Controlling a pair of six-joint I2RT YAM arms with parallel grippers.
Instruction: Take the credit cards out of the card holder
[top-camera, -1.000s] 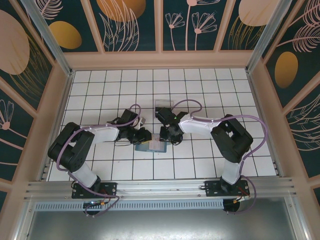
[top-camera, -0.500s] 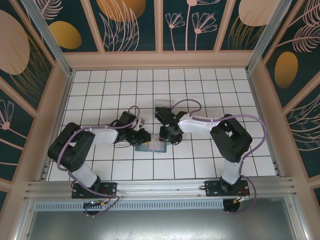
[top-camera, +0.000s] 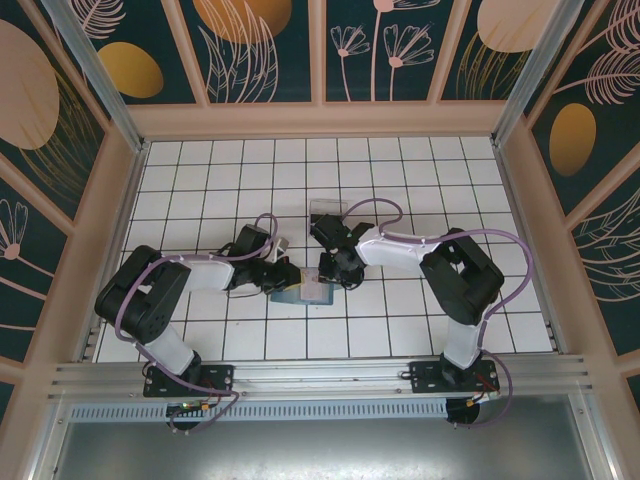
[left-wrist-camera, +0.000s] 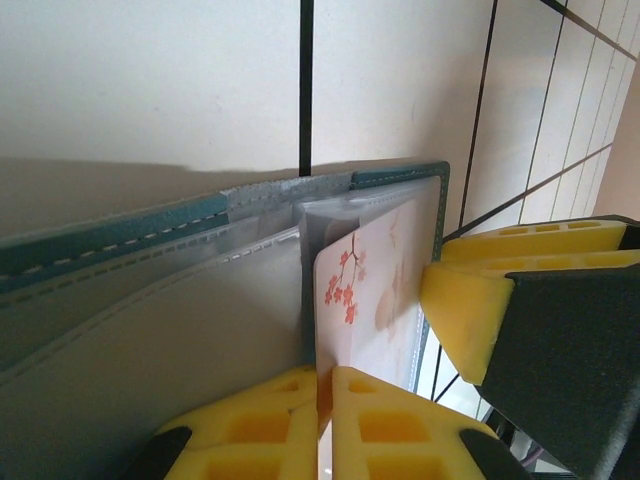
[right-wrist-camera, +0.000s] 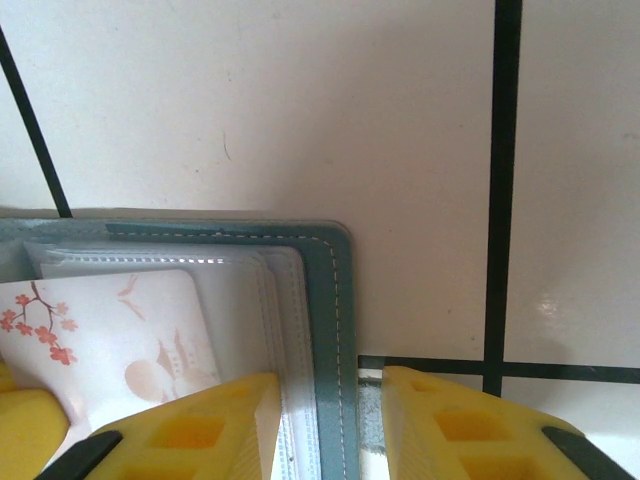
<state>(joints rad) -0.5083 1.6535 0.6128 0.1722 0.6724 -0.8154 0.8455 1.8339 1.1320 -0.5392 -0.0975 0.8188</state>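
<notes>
The wallet (top-camera: 303, 293) lies open and flat just left of the middle of the overhead view, between the two arms. Its teal stitched rim encloses grey and clear pockets. A pale card (left-wrist-camera: 365, 290) printed with red blossoms sits in the pocket at the wallet's corner.

At the bottom centre of the left wrist view, the left gripper (left-wrist-camera: 320, 385) has its yellow fingers pressed together on the card's edge. The right gripper (right-wrist-camera: 325, 410) stands part open at the bottom of its own view. One finger is over the pocket beside the card and the other over bare tile, with the wallet's rim in the gap between them and nothing clamped.

A clear tray (top-camera: 327, 207) rests above the wallet in the overhead view, near the right arm's wrist. I cannot tell what it contains.

The floor is white tiles (top-camera: 420, 170) with dark lines. Dark teal walls (top-camera: 265, 45) painted with pale flowers and orange ovals close it in at the top and sides. A metal rail (top-camera: 320, 375) runs along the bottom of the frame.
</notes>
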